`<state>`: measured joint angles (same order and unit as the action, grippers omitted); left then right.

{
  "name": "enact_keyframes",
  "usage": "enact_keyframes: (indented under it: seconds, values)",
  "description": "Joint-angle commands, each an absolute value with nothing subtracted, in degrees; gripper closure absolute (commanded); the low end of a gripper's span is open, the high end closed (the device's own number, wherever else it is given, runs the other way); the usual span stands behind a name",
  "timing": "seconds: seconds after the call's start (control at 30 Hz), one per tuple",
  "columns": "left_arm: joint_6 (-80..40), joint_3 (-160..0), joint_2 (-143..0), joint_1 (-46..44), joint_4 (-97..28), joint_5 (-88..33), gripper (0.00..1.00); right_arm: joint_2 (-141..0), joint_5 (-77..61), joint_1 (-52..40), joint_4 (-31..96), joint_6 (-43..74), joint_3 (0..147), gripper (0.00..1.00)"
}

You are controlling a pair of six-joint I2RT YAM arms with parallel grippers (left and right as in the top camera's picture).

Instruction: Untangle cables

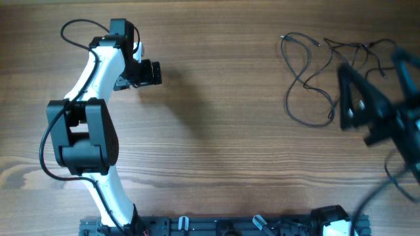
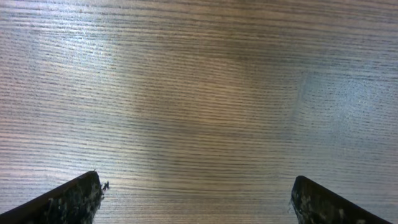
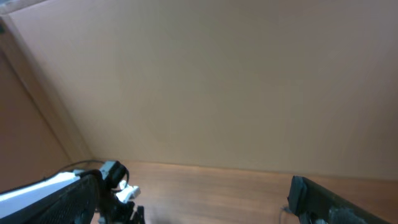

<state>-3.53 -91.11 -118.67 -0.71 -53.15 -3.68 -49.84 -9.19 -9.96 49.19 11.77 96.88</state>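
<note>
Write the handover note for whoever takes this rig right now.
Left gripper: open, empty, over bare table, well away from the work.
Right gripper: open, nothing between its fingers; its arm shows blurred at the right edge of the cables in the overhead view.
Cables: loose overlapping loops at the table's far right, strands crossing.
Done: nothing visibly separated.
Left: pick out one cord, draw it free, lay them apart.

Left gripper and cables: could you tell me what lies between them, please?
Only bare wooden table separates the left gripper from the cables, per the overhead view.
</note>
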Motion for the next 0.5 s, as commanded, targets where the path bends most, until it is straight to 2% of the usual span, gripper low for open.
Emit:
enact_keyframes:
  seconds: [0.0, 0.47]
  values:
    - [-3.6, -90.6, -118.9, -0.9, -53.2, -3.1, 0.00, -45.5, -5.1, -10.2, 52.7, 12.0, 97.0, 0.00]
    - [-3.6, -90.6, -118.9, -0.9, -53.2, -3.1, 0.00, -32.4, -4.5, -10.0, 61.8, 10.5, 97.0, 0.00]
